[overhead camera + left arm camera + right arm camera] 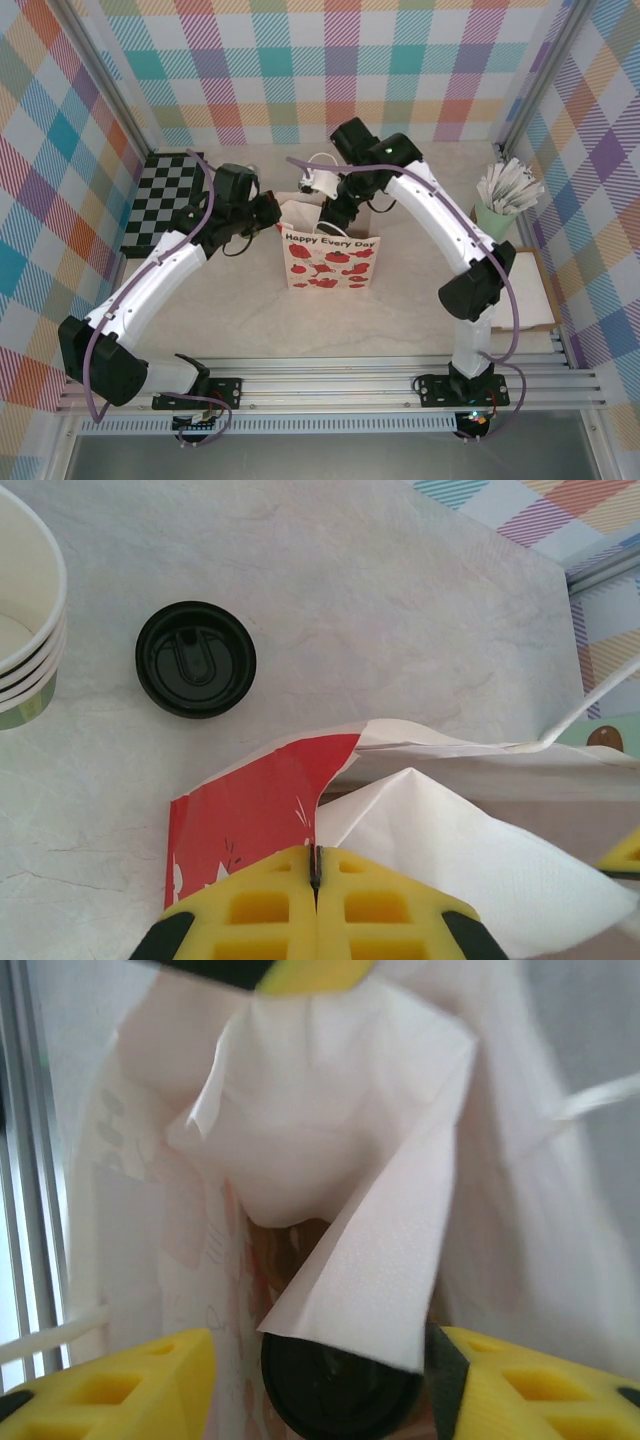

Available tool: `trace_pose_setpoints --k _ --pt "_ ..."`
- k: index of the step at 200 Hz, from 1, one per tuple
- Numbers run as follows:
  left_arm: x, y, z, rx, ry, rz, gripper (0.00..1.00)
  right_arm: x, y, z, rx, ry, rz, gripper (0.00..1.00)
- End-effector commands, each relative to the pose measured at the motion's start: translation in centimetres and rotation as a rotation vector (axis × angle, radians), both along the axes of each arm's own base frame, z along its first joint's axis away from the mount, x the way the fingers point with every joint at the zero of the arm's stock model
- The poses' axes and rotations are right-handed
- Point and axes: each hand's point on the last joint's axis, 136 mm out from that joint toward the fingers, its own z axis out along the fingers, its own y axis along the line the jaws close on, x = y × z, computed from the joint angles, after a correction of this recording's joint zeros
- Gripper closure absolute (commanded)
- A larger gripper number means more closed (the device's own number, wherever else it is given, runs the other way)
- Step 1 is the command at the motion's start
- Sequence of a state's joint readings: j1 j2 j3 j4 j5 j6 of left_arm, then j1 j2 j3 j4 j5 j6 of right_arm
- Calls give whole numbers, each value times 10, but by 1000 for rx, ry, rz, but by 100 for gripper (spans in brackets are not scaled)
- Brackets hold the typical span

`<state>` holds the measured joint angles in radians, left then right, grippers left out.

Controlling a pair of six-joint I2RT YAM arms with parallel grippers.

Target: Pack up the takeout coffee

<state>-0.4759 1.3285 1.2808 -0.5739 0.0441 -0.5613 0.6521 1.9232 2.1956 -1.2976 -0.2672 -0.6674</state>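
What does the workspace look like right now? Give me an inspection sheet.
Surface: marbled tabletop, no spills seen.
Job's things: black-lidded takeout coffee low inside paper bag, partly under a napkin.
Clutter: cup stack, black lid beside it, mint cup of sticks, checkered mat.
Hands: left hand shut on bag rim; right hand open well above the coffee.
Cables: purple cables along both arms.
Surroundings: plaid walls.

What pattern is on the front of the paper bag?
The paper bag is white with red shapes under "Happy Every Day", clearest in the top external view.
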Motion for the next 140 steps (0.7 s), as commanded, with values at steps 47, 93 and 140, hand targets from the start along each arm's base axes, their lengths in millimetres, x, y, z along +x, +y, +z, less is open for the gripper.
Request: trace_pose_setpoints --k 47,93,140 --pt "-2 -8 4 -6 -18 -13 100 16 -35 55 175 -111 -301 20" --pt "1 -15 3 -7 -16 -26 100 31 -23 33 211 83 -484 46" --pt "-2 -14 1 0 -13 -27 100 27 -8 6 204 193 -456 40"
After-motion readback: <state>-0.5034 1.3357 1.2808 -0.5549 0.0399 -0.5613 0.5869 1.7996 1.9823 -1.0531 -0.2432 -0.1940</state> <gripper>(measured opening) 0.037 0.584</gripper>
